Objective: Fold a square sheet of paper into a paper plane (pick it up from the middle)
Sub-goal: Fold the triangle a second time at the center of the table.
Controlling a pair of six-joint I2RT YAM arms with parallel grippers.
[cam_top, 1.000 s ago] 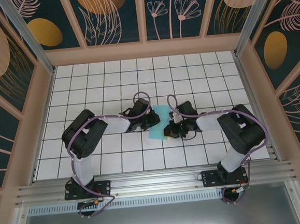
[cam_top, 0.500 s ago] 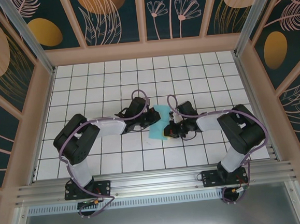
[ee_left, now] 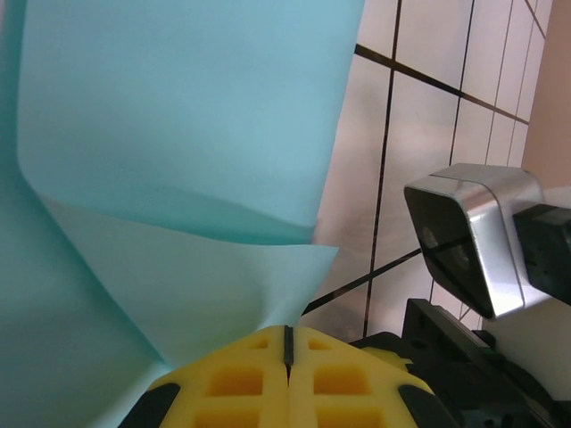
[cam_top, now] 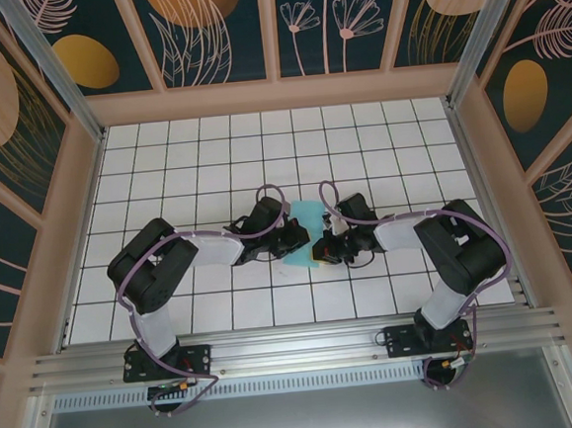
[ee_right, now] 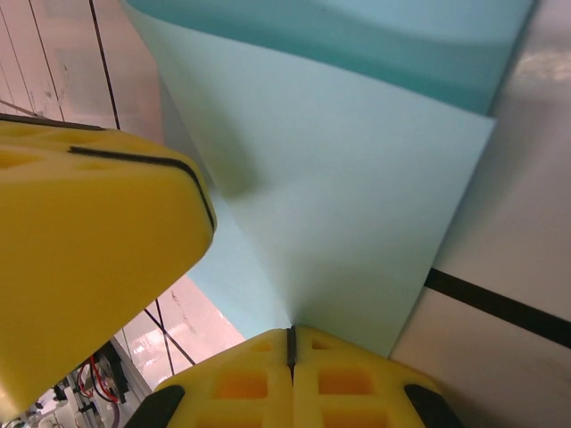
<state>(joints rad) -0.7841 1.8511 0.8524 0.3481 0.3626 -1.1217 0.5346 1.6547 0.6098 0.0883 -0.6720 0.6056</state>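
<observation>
A: From above, the thin light cyan square sheet of paper (cam_top: 299, 254) lies mid-table, with the left gripper (cam_top: 295, 239) at its nine o'clock and the right gripper (cam_top: 321, 252) at three.

B: At the left wrist, yellow pads (ee_left: 330, 355) are clamped on the sheet's edge.

A: The right wrist shows the same pinch. Uneven pulls could tear the paper or skew its crease.

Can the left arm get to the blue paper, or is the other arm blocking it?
Probably yes: the left gripper is shut on the paper, pinching one edge. The right gripper pinches it from the other side, not blocking.
</observation>
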